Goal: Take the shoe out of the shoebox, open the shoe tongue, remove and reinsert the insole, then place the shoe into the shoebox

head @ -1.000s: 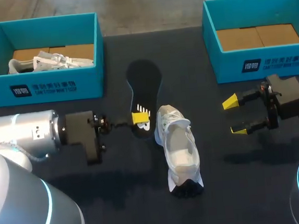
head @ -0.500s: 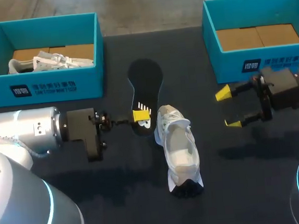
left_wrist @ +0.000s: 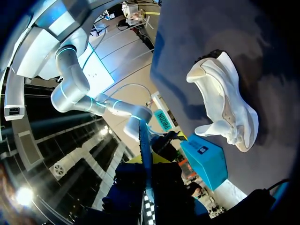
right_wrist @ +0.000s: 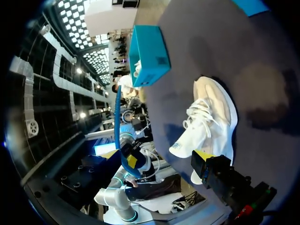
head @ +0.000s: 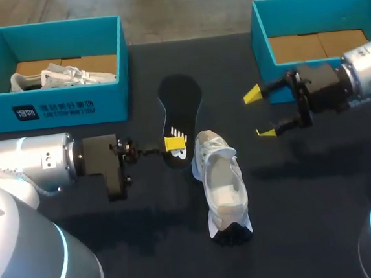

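A black insole stretches over the dark table between the two boxes, and my left gripper is shut on its near end. In the left wrist view the insole shows edge-on between the yellow tips. Just right of it, a white shoe lies on the table with its tongue pulled open; it also shows ahead of the gripper as the shoe. My right gripper hangs open and empty above the table, right of the insole and in front of the right box. From the right wrist, the shoe lies ahead of one yellow fingertip.
A teal shoebox at the back left holds another white shoe. A second teal shoebox at the back right shows only its cardboard floor. Dark tabletop spreads in front of both.
My right gripper has moved left and toward the back, staying open. The left arm and the insole shifted only slightly. The shoe has not moved.
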Controlling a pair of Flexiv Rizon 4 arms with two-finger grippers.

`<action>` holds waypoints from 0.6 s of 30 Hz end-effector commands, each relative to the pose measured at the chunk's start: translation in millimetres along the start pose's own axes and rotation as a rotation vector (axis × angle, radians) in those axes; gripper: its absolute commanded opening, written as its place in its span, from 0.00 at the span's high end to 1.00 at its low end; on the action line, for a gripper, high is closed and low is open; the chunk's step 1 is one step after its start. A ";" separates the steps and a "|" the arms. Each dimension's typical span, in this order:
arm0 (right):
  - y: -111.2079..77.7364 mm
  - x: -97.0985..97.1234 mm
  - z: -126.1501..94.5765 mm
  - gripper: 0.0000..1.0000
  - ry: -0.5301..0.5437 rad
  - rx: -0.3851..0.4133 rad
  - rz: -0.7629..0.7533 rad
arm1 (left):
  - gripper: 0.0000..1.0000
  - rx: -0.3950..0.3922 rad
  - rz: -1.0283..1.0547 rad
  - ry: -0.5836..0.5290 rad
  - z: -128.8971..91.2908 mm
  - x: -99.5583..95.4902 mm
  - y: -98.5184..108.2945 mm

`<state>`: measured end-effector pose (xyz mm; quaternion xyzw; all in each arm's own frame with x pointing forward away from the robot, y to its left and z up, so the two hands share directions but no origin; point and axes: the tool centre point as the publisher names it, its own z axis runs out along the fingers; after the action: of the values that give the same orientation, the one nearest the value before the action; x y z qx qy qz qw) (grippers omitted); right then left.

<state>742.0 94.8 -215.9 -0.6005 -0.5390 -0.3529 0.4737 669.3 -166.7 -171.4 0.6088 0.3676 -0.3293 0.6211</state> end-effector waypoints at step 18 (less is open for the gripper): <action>7.4 28.9 11.6 0.00 0.056 -0.038 -0.056 | 1.00 -0.002 0.001 0.001 1.3 0.0 -0.9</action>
<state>755.0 114.8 -194.4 -0.5821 -0.5356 -0.3927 0.4692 669.8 -166.9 -171.6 0.6094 0.3673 -0.3297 0.6204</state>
